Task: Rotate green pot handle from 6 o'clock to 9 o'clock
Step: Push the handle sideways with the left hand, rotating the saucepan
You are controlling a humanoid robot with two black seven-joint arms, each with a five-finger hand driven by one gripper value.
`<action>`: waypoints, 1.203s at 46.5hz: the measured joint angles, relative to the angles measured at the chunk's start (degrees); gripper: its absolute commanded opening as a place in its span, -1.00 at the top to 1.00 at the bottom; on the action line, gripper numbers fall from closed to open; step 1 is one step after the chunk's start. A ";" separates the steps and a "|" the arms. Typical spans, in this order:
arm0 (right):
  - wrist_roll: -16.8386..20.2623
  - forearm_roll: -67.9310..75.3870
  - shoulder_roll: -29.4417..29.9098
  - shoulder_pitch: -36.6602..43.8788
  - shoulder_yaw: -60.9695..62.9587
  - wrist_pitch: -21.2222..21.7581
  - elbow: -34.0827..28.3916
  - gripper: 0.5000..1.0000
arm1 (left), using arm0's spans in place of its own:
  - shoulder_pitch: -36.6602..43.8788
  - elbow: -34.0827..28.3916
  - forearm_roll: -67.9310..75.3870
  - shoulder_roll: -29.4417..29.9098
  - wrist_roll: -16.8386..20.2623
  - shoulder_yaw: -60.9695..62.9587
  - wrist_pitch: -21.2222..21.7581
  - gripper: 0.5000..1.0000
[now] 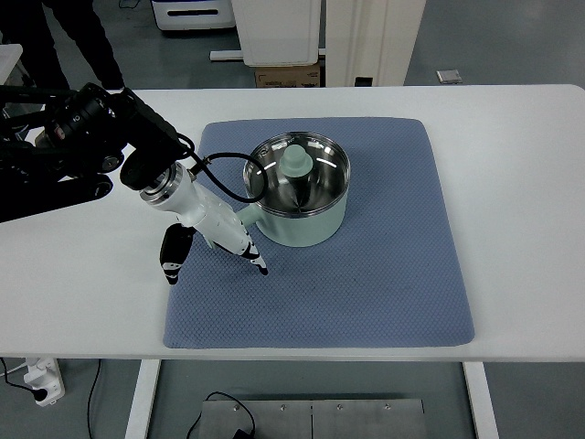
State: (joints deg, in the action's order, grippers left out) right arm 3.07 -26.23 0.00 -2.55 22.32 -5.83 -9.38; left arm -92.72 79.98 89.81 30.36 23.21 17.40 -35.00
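Your left hand (222, 230) covers the green pot's (302, 203) handle at centre frame; its fingers are spread open, not closed around the handle.

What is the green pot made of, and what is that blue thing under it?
The green pot looks like metal: its inside is shiny and mirror-like, while the outside has a smooth pale green coating, perhaps enamel or paint. The blue mat seems to be soft fabric or foam, since its surface is dull with a fine dimpled texture.

White table (512, 183), grey floor (503, 46), white cabinets (279, 32) behind.
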 measured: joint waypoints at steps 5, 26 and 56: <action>0.00 -0.03 0.00 -0.01 0.00 -0.02 0.00 -1.00 | -0.47 0.00 0.79 0.05 0.00 0.24 0.00 -1.00; 0.00 -0.03 0.00 0.02 0.00 -0.03 0.02 -1.00 | -1.00 -2.88 3.01 0.06 -2.90 2.21 0.00 -1.00; 0.00 -0.01 0.00 0.00 0.00 -0.04 0.01 -1.00 | -0.19 -7.28 2.82 -0.48 -7.47 2.21 0.00 -1.00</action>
State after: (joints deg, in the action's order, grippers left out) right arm 3.08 -26.24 0.00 -2.55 22.32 -5.86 -9.38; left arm -92.90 72.70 92.64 29.88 15.73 19.61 -35.00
